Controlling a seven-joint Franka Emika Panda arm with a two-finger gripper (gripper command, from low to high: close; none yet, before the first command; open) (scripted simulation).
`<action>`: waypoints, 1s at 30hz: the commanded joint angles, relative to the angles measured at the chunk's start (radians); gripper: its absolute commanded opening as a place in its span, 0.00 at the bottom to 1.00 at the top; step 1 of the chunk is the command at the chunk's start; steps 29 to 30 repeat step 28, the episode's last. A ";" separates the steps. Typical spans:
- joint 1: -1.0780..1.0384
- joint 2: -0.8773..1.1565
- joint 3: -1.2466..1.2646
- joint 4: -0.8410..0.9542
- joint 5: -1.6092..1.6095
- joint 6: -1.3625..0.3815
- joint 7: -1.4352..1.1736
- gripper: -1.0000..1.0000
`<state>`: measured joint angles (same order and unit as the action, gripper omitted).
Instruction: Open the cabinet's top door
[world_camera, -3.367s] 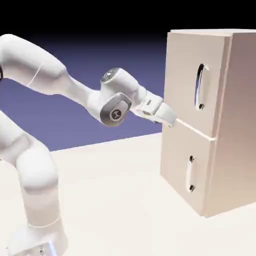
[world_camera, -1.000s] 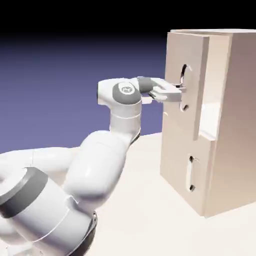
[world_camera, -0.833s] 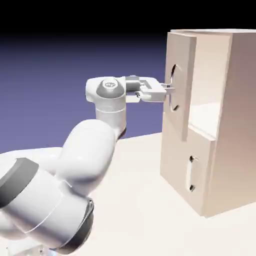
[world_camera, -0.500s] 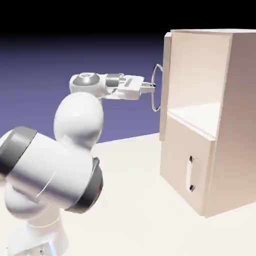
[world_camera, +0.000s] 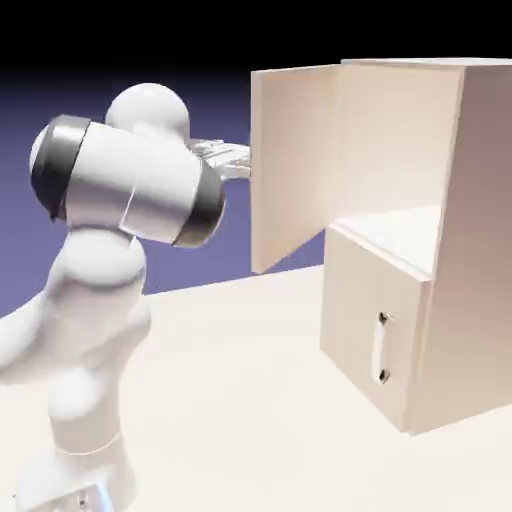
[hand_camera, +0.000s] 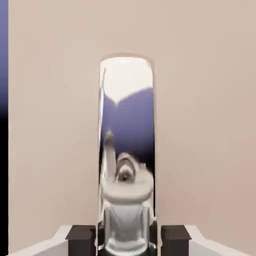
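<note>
In the exterior view the cabinet (world_camera: 485, 250) is a tall, boxy, pale beige piece filling the right side of the frame, upright, its upper compartment open to sight with a bright floor; the top door (world_camera: 290, 165), a flat, taller-than-wide beige panel, stands swung wide open, reaching from the cabinet's upper left edge toward the upper middle of the frame, its inner face showing; in the hand view the door's outer face fills nearly the whole frame, with its shiny, mirror-like handle (hand_camera: 127, 125) running upright from the upper middle to the bottom edge
</note>
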<state>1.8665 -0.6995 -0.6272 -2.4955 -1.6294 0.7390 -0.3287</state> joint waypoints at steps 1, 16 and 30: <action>0.016 0.036 -0.010 0.029 0.033 -0.011 0.021 0.00; 0.106 0.580 -0.168 0.459 0.447 -0.026 0.147 0.00; 0.001 0.961 -0.214 0.774 0.656 -0.023 0.044 1.00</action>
